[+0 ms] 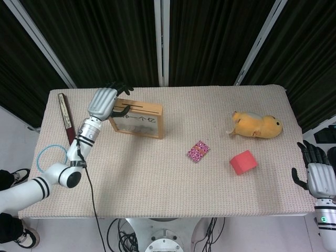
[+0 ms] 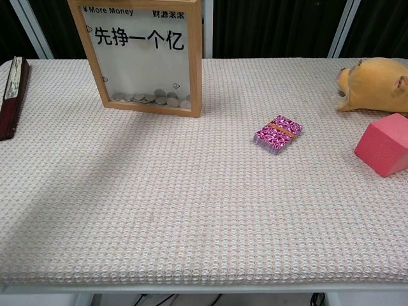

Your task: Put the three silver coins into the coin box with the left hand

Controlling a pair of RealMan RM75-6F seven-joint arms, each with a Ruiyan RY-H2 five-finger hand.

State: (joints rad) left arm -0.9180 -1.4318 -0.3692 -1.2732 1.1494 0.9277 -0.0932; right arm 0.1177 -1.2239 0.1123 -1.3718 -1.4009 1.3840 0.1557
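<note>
Head view: looking down on a tabletop [image 1: 157, 173] covered in a beige woven cloth, with dark curtains behind.
Coin box: a wooden frame with a clear front [image 1: 135, 119] stands upright in the upper left of the frame, its slotted top edge facing up so that coins can drop in.
Left hand: the left hand [image 1: 105, 102] hovers at the box's left top corner, its fingers opened, thumb and fingers apart.
Silver coins: in the chest view a row of silver coins [image 2: 150, 98] lies along the bottom of the box, behind the clear front; no loose coin shows on the cloth.
Task stage: judging by this, the dropping seems nearly or fully done.
Right hand: the right hand [image 1: 318, 176] rests off the lower right edge, fingers spread and empty, kept clear because the task is not its own.
Other things: a dark flat case [image 1: 66, 116] at far left, a pink patterned packet [image 1: 198, 151] at centre, a yellow plush toy [image 1: 257, 125] and a red block [image 1: 243, 161] at right, all well apart from the box.
</note>
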